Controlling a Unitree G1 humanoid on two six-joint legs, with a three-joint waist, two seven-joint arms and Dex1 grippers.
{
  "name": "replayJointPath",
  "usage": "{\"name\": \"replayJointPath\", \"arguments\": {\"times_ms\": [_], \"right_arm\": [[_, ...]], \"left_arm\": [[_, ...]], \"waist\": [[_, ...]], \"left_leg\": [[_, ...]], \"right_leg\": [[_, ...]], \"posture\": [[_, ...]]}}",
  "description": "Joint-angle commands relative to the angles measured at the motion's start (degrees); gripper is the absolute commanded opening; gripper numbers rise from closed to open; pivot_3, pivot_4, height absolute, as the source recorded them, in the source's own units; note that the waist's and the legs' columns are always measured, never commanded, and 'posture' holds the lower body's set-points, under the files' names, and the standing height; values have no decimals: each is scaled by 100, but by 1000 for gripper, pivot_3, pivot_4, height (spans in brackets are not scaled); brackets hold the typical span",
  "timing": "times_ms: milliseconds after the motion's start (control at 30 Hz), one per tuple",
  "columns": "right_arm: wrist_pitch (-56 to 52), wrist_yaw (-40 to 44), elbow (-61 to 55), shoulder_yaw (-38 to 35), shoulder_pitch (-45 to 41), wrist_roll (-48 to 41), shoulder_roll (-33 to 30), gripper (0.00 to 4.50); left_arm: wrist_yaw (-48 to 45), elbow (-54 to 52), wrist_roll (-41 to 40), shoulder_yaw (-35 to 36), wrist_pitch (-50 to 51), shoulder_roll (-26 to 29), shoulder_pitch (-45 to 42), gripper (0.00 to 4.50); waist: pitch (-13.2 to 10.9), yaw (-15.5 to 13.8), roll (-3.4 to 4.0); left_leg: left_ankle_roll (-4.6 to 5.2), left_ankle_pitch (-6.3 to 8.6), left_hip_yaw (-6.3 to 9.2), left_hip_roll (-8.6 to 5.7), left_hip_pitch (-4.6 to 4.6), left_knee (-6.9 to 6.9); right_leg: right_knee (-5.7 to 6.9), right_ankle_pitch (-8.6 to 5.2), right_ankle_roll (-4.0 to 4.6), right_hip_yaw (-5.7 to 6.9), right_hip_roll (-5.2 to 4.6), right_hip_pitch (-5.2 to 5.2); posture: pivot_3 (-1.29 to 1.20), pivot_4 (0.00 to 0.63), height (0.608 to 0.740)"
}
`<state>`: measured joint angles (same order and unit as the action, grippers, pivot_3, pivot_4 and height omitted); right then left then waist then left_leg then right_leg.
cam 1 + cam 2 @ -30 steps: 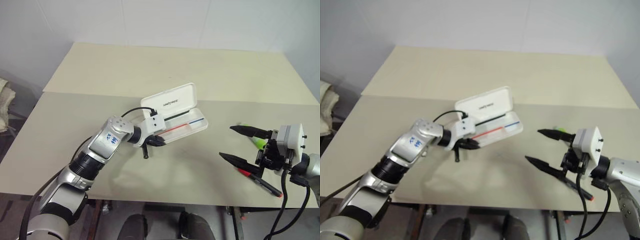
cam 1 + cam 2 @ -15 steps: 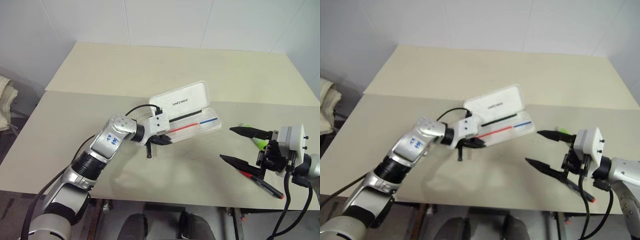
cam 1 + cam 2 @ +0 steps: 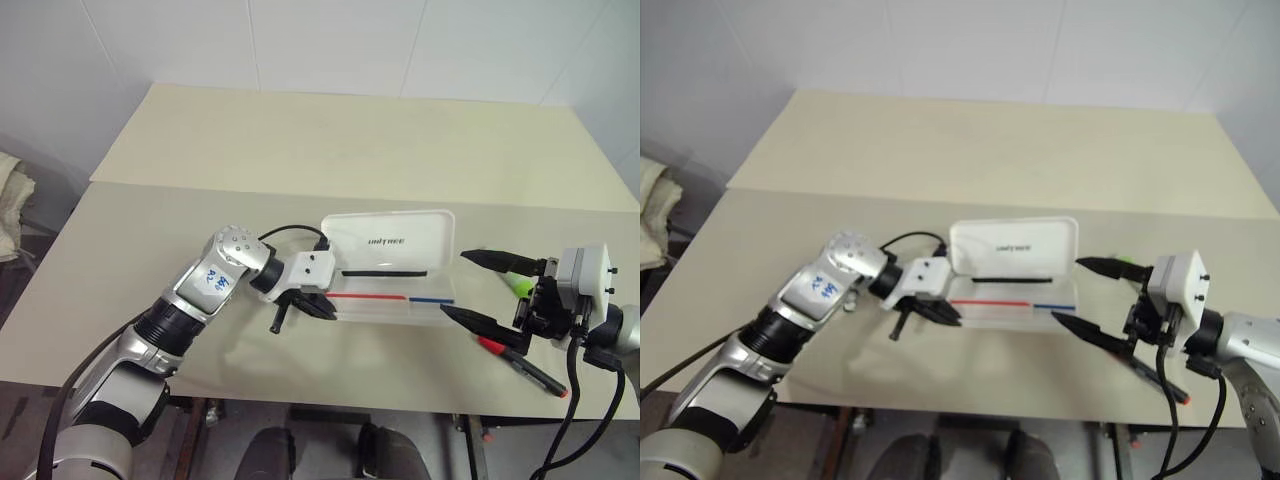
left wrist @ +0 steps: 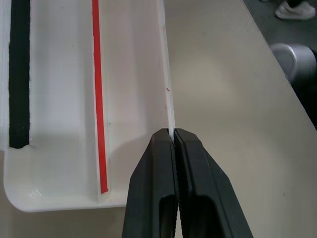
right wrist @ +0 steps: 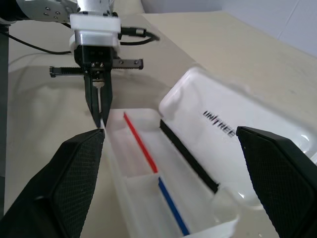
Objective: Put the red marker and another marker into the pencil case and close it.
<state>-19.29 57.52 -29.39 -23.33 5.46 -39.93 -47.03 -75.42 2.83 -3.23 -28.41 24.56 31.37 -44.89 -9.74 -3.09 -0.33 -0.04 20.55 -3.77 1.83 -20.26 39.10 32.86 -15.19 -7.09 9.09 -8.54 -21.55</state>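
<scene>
— On the beige table point(image 3: 200, 220), leftmost: left gripper point(image 3: 322, 309), fingers point(image 4: 163, 188) pinched tight on the thin front wall of the pencil case point(image 3: 390, 270), at its left end.

— Clamped for sure?

— Yes; seen from the left wrist, both black fingers pressed together with the white rim caught between them.

— And the case itself?

— Lying open mid-table, lid raised at the back with dark lettering facing forward, black strip along the hinge, red stripe then blue stripe in the tray. No markers visible inside.

— Further right?

— Right gripper point(image 3: 481, 290), spread wide and holding nothing, hanging just beside the right end of the case; one finger tip near the lid's corner, the other near the tray's front corner.

— The markers?

— Both on the table at the far right. Green highlighter point(image 3: 518, 284) partly hidden behind the right gripper's upper finger. Red marker point(image 3: 520, 365) nearer the front edge, red cap pointing towards the case, black barrel running away to the right.
</scene>
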Motion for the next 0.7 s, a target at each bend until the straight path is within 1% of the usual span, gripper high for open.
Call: {"name": "replayJointPath", "arguments": {"times_ms": [33,267,367,433,667,700], "right_arm": [[-21,-117,-315,-324,94,-160,-2,4500],[-80,-278,-467,-391,168,-193,31,4500],[-80,-321,-493,-398,180,-203,26,4500],[-76,-339,-510,-409,199,-207,30,4500],[-47,-400,-463,-295,110,-168,38,4500],[-42,-407,-446,-266,82,-155,43,4500]], "left_arm": [[-6,-283,176,-132,306,58,-111,11],[215,-275,421,-257,612,-34,-136,11],[235,-272,468,-289,689,-53,-160,683],[299,-282,451,-261,760,-109,-166,1300],[309,-294,215,-102,973,-289,-250,3734],[298,-314,138,-55,1028,-326,-260,4025]], "waist": [[0,4,0],[0,6,0],[0,9,0],[0,8,0],[0,-1,0],[0,-1,0]], "left_leg": [[1,1,-2,-1,0,0],[2,1,-1,0,4,1],[3,0,-1,0,6,2],[3,0,0,1,6,2],[3,0,0,-1,3,2],[3,0,0,-1,3,2]], "right_leg": [[0,0,0,-1,0,0],[2,0,0,-4,0,1],[7,0,0,-6,0,1],[6,0,0,-6,0,1],[4,0,0,-5,-1,1],[4,0,0,-5,-1,1]], "posture": [[0,150,740],[0,150,740],[0,150,740],[0,150,740],[0,150,740],[0,150,740]]}}
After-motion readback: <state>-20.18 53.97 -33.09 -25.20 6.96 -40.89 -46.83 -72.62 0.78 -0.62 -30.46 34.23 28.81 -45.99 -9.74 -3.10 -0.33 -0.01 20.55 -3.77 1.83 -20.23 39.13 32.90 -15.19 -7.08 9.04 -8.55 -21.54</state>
